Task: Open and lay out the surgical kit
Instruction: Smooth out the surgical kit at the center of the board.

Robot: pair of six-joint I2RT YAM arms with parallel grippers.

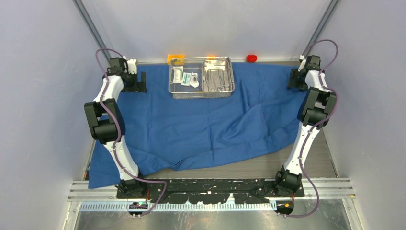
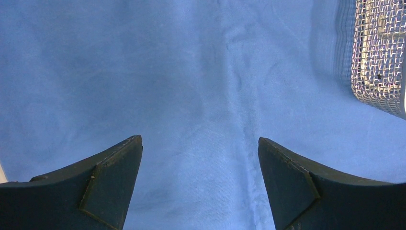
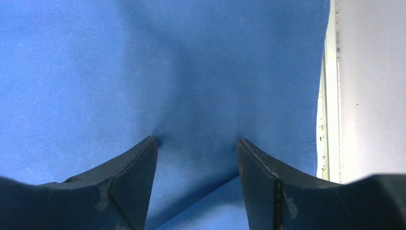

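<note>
The blue cloth wrap [image 1: 201, 129] lies spread over the table, wrinkled toward its front right. On its back edge stands the wire-mesh basket [image 1: 198, 94]. Inside, white packets [image 1: 184, 76] lie on the left. The steel tray [image 1: 231, 76] on the right holds slim metal instruments [image 1: 216, 79]. My left gripper [image 1: 141, 83] is at the cloth's back left corner, open, with only cloth [image 2: 191, 72] below its jaws [image 2: 200, 139]; the basket [image 2: 378, 52] shows at upper right. My right gripper [image 1: 294, 79] stands open at the back right corner, fingertips [image 3: 197, 139] down on the cloth [image 3: 167, 72], a fold running between them.
A small red block [image 1: 251, 58] and orange blocks [image 1: 175, 58] sit against the back wall behind the basket. Bare table [image 1: 268, 165] shows at the front right. Grey side walls close in on both sides; the cloth's hem and the table edge [image 3: 325, 120] are right of my right gripper.
</note>
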